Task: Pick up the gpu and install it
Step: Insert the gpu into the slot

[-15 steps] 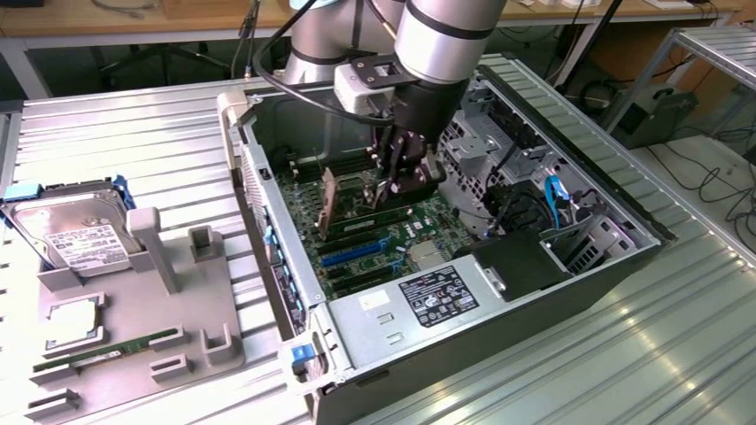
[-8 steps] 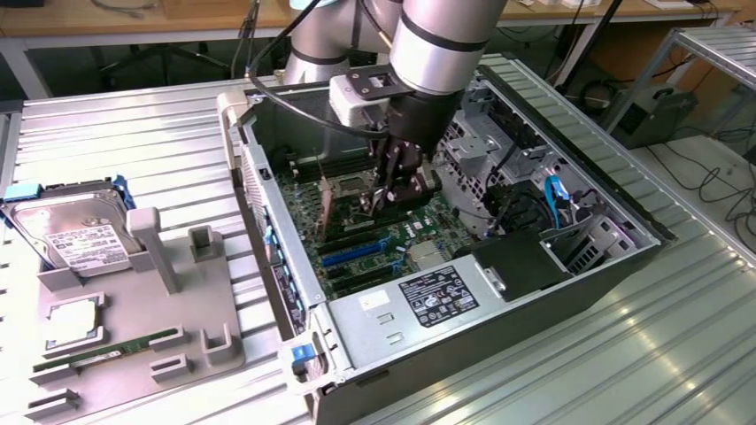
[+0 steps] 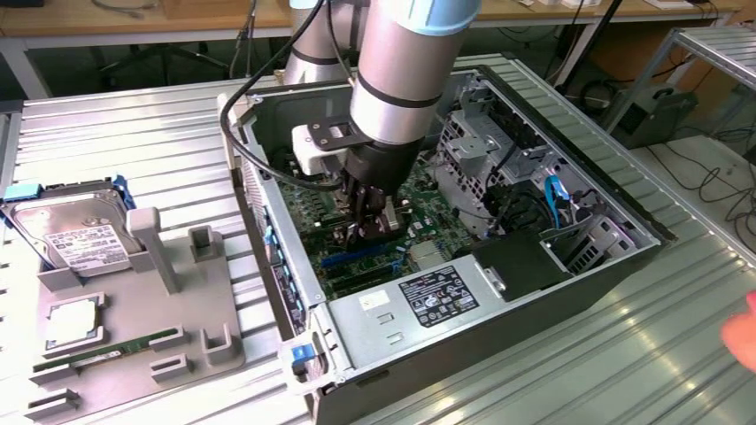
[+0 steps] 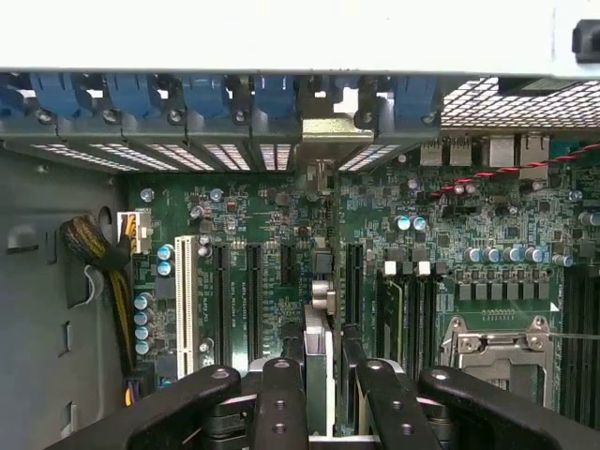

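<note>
My gripper reaches down into the open PC case, low over the green motherboard. In the wrist view the gpu shows edge-on as a thin dark card held between my black fingers, so my gripper is shut on it. The card stands upright along the black expansion slots of the motherboard. Its pale metal bracket meets the case's rear slot openings, among the blue latches. I cannot tell whether the card's edge sits in a slot.
Outside the case on the exterior view's left, a grey fixture holds a silver hard drive, a CPU and a green memory stick. A power supply fills the case's near end. A hand shows at the right edge.
</note>
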### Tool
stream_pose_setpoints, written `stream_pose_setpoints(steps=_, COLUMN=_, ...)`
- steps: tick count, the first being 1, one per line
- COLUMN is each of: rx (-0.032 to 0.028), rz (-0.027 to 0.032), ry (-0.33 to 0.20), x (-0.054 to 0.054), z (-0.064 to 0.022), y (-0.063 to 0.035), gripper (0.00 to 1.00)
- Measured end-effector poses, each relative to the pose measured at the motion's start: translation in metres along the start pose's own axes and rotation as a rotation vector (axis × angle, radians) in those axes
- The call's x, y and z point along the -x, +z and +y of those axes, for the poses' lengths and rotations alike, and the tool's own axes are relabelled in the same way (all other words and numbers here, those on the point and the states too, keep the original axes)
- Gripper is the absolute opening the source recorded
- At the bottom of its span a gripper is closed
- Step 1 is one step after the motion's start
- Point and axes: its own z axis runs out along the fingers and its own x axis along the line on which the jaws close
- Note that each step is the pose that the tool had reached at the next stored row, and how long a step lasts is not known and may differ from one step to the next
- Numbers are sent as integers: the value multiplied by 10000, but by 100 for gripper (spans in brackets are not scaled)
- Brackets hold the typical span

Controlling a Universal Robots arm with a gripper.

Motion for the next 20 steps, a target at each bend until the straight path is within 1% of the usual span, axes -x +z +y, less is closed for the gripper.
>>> stream_pose_setpoints(steps=2, rx=-1, rz=-1, ry=16, x=-1, z=0, y=23, gripper=26)
stream_pose_setpoints(steps=8, rx=-1, rz=-5, ry=32, x=-2, z=14, y=44, gripper=26)
stream_pose_setpoints(steps=20, rx=0, rz=-9, ry=-5, x=-2, z=21, y=59, gripper=26)
